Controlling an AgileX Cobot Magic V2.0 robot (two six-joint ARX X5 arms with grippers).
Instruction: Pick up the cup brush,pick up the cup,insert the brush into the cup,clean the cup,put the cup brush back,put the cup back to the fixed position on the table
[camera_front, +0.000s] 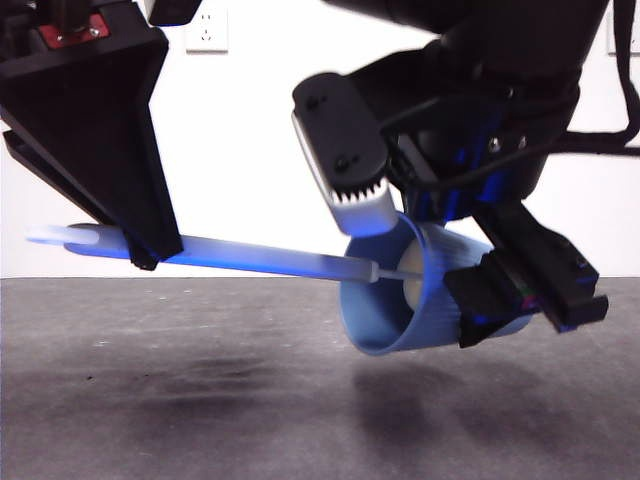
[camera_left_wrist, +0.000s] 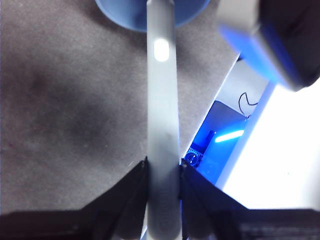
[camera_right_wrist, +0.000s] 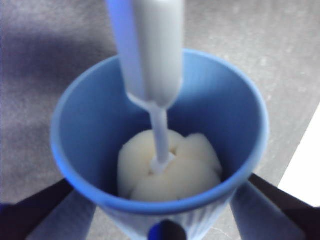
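Two grippers: both at work above the table (camera_front: 120, 400), each holding one thing clear of the surface.
Left gripper (camera_left_wrist: 162, 175): on the left of the front view, jaws clamped on the grey handle of the cup brush (camera_left_wrist: 162, 115).
Right gripper (camera_right_wrist: 165, 220): on the right of the front view, jaws closed against the ribbed sides of the cup (camera_right_wrist: 160, 125), one on each side.
Cup: blue, lifted off the table and tipped on its side, mouth facing left toward the brush.
Cup brush: nearly level, sloping slightly down to the right, handle running from the left gripper into the cup's mouth.
Sponge head (camera_right_wrist: 167, 167): cream-yellow, deep inside the cup at its base.
Table: dark grey, with soft shadows under both arms.
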